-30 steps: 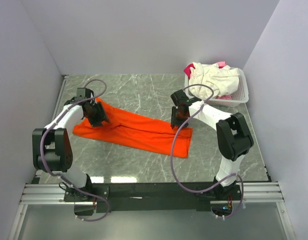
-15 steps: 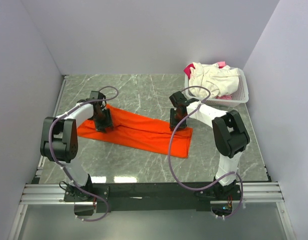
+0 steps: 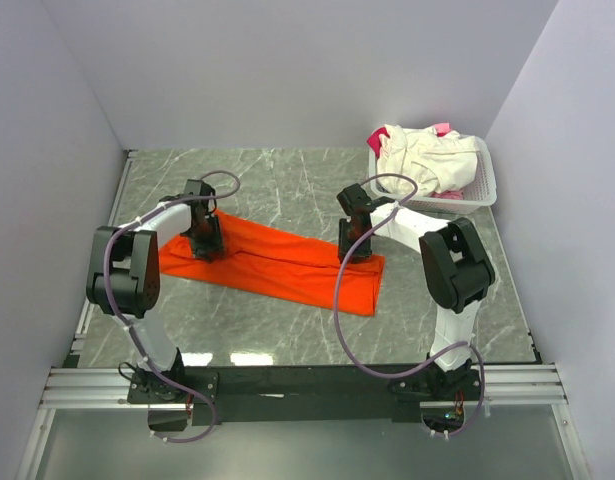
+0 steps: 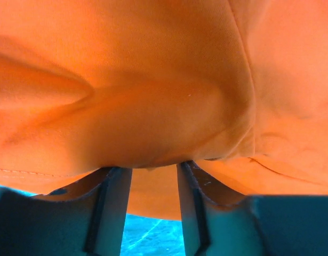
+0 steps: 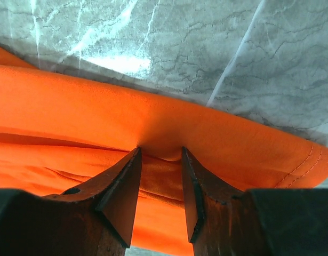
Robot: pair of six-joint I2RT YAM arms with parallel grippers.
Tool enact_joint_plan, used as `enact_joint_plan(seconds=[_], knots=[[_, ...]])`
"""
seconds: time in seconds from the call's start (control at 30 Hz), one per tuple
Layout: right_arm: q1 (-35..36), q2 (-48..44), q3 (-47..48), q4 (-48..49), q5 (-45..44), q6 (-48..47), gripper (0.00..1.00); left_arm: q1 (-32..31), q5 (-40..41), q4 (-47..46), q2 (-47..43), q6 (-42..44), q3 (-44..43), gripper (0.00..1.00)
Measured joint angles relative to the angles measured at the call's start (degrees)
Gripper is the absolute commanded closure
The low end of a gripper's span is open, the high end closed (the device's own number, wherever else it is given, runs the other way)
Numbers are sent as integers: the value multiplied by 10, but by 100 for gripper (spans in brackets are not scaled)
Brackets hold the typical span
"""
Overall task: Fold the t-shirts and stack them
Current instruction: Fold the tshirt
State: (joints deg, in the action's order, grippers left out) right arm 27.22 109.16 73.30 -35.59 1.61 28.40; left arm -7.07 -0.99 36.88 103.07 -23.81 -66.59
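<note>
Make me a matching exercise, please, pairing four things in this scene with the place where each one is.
Things:
1. orange t-shirt
2. cream-white t-shirt
3. left gripper
4. right gripper

Places:
A. heaped in the white basket
B. at the orange t-shirt's right end
C. laid out on the table
D. on the orange t-shirt's left part

Pairs: 1-C, 2-A, 3-D, 4-B
</note>
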Motion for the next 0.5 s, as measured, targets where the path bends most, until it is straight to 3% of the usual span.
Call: enact_joint_plan(seconds=[0.17, 0.33, 0.5], knots=[[-1, 0, 3, 0, 0, 0, 57, -2, 3, 0, 3, 4, -8, 75], [-1, 1, 3, 0, 0, 0, 57, -4, 3, 4, 7, 6, -13, 79], [-1, 1, 3, 0, 0, 0, 57, -4, 3, 18, 7, 4, -19, 97]])
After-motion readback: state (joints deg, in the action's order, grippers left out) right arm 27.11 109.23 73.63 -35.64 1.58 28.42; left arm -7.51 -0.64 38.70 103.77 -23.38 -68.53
